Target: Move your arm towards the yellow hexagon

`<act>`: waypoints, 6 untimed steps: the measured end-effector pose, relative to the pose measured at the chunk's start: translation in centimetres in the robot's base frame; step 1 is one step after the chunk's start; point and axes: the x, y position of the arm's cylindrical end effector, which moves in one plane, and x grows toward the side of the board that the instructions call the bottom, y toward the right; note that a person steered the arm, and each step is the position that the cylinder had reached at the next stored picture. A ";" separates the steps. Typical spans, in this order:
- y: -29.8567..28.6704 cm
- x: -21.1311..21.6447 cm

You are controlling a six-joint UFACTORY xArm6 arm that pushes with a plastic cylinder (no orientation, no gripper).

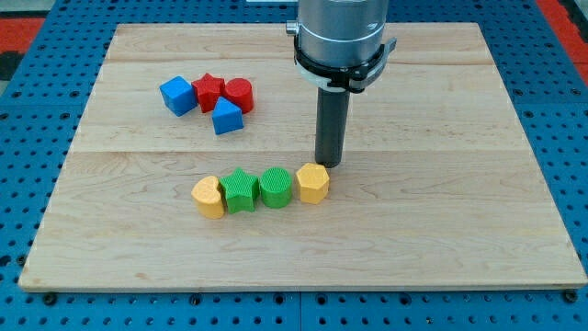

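The yellow hexagon (312, 183) stands at the right end of a row of blocks near the board's middle. My tip (329, 165) rests on the board just above and slightly right of the hexagon, very close to its top edge or touching it. Left of the hexagon in the same row are a green round block (275, 188), a green star (241, 190) and a yellow heart-shaped block (209, 196).
A second cluster lies at the upper left: a blue cube (177, 95), a red star (209, 91), a red cylinder (239, 94) and a blue wedge-like block (227, 117). The wooden board (459, 230) lies on a blue pegboard surface.
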 end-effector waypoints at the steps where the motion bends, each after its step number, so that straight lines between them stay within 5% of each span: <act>1: -0.1 -0.1; 6: 1.5 -3.9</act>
